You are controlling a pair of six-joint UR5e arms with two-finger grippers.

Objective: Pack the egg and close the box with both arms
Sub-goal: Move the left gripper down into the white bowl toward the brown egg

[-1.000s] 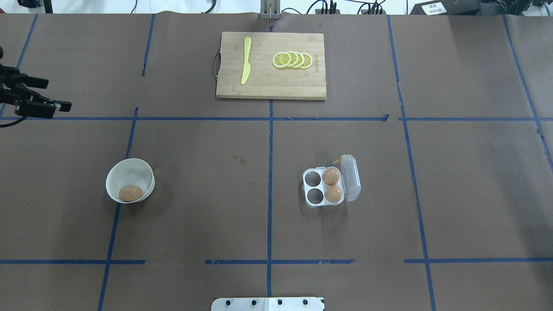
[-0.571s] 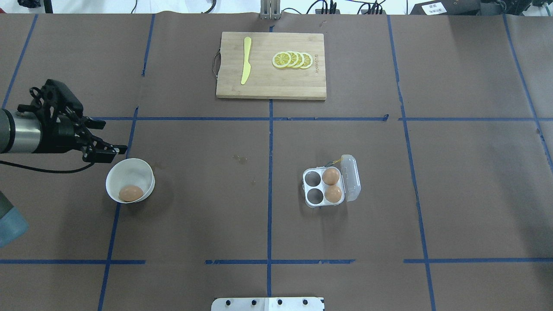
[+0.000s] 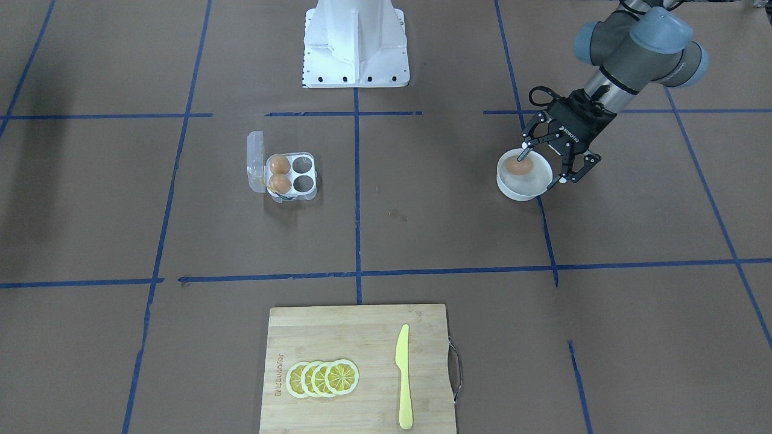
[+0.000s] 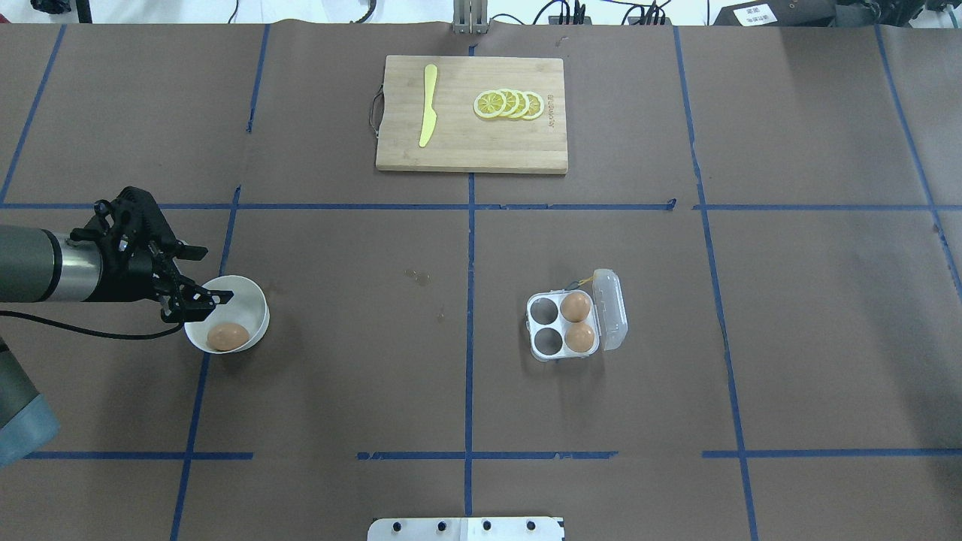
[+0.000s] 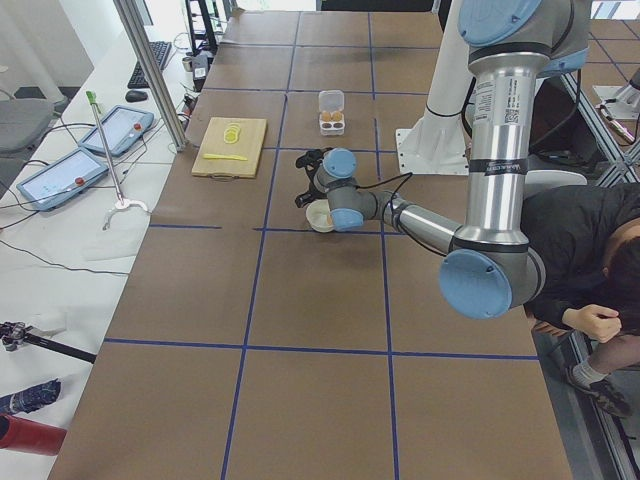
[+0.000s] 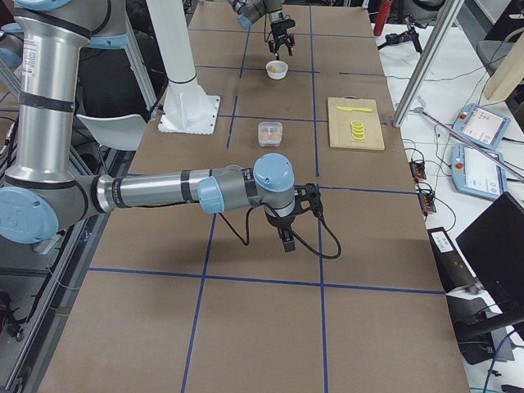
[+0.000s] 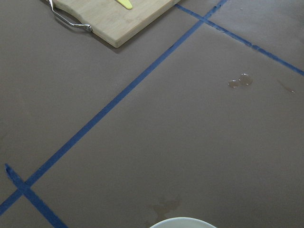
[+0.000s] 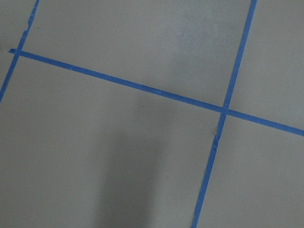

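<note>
**Left gripper** (image 4: 213, 276): positioned at the far rim of the bowl (image 4: 253, 295), on the robot's left of the table. The jaws are spread wide and nothing is held. One finger (image 3: 524, 155) is seen over the inside of the bowl, just beside the egg; the other finger (image 3: 567, 176) is outside the rim. Contact with the egg or the bowl cannot be told.

**Egg** (image 4: 228, 336): orange-brown, lying loose in the white bowl against its near wall. It is well apart from the box.

**Box** (image 4: 562, 325): clear four-cell carton, placed right of the table's centre line in the overhead view. The lid (image 4: 610, 309) is folded open along the side away from the bowl, with a yellow string (image 4: 580, 283) at its far corner. Two eggs (image 4: 576, 306) (image 4: 579, 336) are seated in the two cells next to the lid.

**Right gripper** (image 6: 287, 234): shown only in the exterior right view, pointed down over bare table well apart from the box. Its jaws are spread.

**Cutting board** (image 4: 466, 146): wooden, at the far middle of the table. A yellow knife (image 4: 428, 105) and a row of overlapping lemon slices (image 4: 509, 104) are laid on it.
</note>
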